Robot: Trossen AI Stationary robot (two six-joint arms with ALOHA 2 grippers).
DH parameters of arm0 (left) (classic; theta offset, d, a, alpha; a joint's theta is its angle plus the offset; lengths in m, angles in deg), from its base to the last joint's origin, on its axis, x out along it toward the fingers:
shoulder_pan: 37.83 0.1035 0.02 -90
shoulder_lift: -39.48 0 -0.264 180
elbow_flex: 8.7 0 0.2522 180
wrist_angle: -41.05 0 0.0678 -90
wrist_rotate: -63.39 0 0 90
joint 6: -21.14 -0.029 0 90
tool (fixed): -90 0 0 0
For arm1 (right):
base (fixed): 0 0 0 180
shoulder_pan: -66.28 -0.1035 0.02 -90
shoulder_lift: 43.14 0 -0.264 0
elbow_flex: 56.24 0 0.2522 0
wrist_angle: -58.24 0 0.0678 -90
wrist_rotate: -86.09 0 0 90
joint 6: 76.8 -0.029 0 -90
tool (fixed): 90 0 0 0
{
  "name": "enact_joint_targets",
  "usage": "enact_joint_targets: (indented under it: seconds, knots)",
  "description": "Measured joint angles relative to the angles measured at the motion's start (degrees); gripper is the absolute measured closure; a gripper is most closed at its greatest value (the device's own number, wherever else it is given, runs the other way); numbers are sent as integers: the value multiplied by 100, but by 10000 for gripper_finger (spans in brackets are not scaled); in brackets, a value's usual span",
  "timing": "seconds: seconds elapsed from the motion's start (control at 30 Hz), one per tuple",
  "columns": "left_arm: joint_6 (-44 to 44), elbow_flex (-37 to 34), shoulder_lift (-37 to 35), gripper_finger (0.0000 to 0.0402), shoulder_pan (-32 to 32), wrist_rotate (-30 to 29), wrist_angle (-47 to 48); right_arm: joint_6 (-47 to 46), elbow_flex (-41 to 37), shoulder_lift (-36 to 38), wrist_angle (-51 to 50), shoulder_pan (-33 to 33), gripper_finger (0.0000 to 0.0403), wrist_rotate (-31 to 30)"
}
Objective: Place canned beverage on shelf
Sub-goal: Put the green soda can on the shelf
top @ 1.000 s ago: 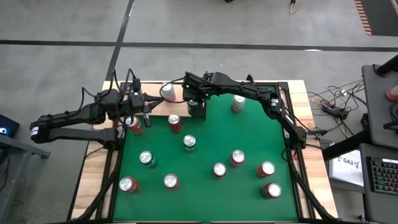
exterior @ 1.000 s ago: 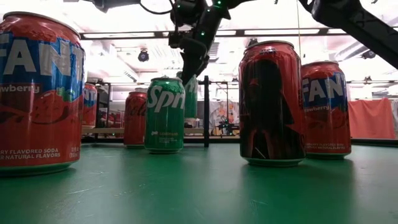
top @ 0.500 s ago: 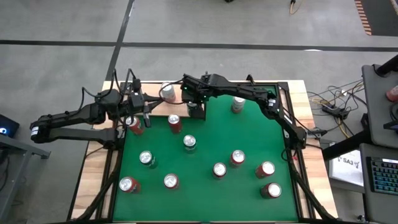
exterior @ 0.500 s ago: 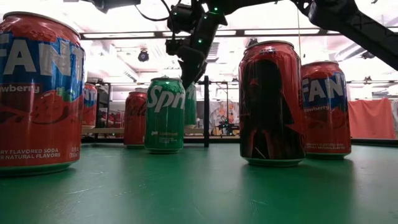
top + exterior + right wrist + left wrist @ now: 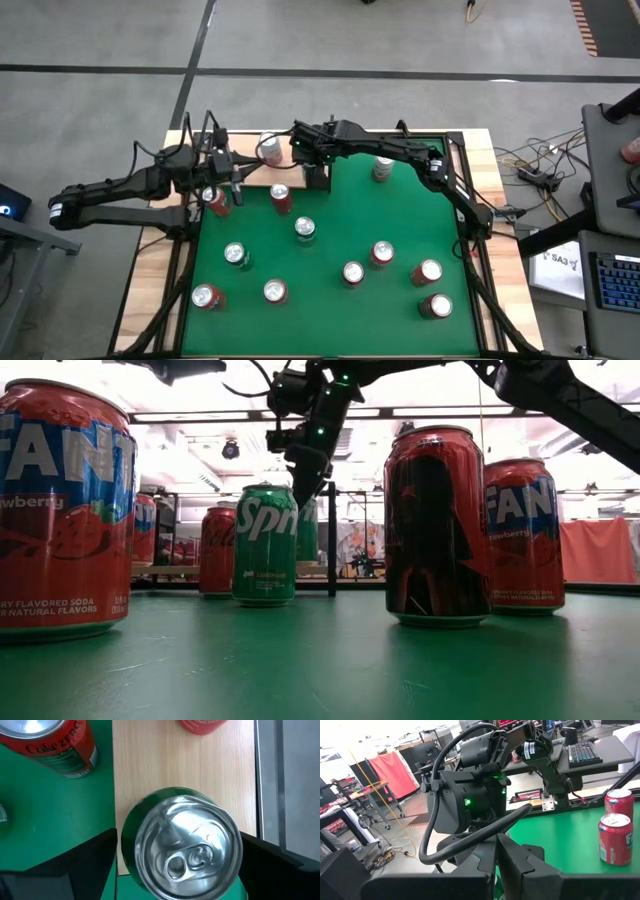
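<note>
Right gripper (image 5: 175,865) spread over green can (image 5: 182,842).
Can is seen upright at the shelf (image 5: 180,765) edge, fingers (image 5: 75,865) apart from it.

Right end effector (image 5: 175,865) spread wide — left end effector (image 5: 495,865) closed.

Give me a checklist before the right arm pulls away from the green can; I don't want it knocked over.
1. Right gripper open, a finger on each side of the green can: ok.
2. Green can upright, top facing the wrist camera: ok.
3. Green can's base fully on the shelf: cannot tell; it stands at the panel's edge by the green felt, base hidden.
4. Coke Zero can and the red can on the shelf apart from the green can: ok.
5. Left gripper shut, waiting at the table's left: ok.
</note>
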Motion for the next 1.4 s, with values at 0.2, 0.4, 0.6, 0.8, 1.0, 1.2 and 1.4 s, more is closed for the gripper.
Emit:
enact_joint_targets:
  seconds: [0.2, 0.4, 0.6, 0.8, 1.0, 1.2, 1.4]
  knots:
    - [0, -7, 0, 402, 0, 0, -5, -30, 0, 15, 0, 0, 45, 7]
    - [0, -7, 0, 402, 0, 0, -7, -64, 31, 99, 56, 0, 44, 3]
    - [0, -7, 0, 402, 0, 0, -5, -118, 33, 272, 239, -4, 44, -280]
    - [-102, -16, 0, 402, 0, 1, -4, -345, 35, 454, 347, -11, 44, -439]
    - [-328, -110, -34, 402, 0, 4, -28, -665, 38, 688, 365, -156, 45, -432]
    - [-524, -355, -155, 402, 0, 11, -171, -836, 39, 822, 371, -513, 77, -90]
    - [-768, -411, -196, 402, 0, 13, -201, -1266, 7, 820, 334, -789, 145, 325]
